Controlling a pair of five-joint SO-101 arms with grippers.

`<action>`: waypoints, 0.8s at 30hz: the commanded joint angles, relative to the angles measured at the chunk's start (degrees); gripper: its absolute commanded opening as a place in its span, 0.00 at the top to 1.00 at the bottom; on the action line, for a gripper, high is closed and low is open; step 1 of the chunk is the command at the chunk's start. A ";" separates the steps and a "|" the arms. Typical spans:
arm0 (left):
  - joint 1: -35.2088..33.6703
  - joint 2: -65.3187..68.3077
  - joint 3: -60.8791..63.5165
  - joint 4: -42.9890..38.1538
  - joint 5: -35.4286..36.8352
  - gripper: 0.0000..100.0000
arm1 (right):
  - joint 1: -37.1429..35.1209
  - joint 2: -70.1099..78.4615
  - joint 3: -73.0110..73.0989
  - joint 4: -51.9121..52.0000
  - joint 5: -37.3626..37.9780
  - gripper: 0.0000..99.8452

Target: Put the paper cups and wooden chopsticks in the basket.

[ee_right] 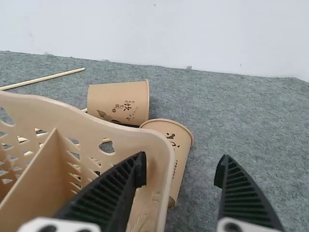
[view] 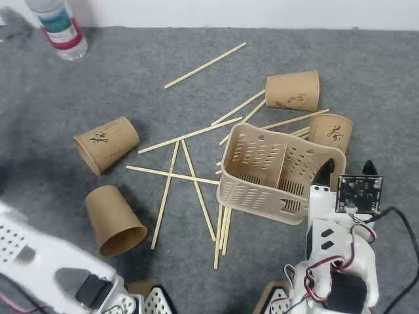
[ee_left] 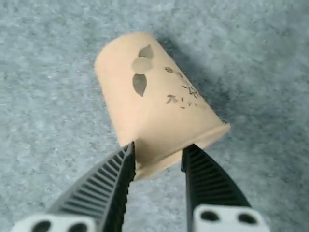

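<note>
Currently, cup pickup: left gripper (ee_left: 159,150) spread astride fallen paper cup (ee_left: 149,92); next, probably clamp, lift. Right gripper (ee_right: 182,162) spread over basket (ee_right: 96,130) rim.

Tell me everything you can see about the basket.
The basket is beige plastic with slotted walls, rounded corners and a divider making two compartments, both empty as far as shown. It stands on the grey carpet with several chopsticks running under it. The open right gripper straddles its right rim.
</note>
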 commanded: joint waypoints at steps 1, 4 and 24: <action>0.70 -0.18 -2.24 0.00 2.11 0.85 | -1.27 0.04 2.37 0.13 1.14 0.75; 1.14 1.85 -2.59 -1.85 1.67 0.85 | -1.27 0.04 2.37 0.13 1.14 0.75; 3.78 3.60 -15.16 0.18 -5.71 0.99 | -1.27 0.04 3.08 -0.48 1.14 0.75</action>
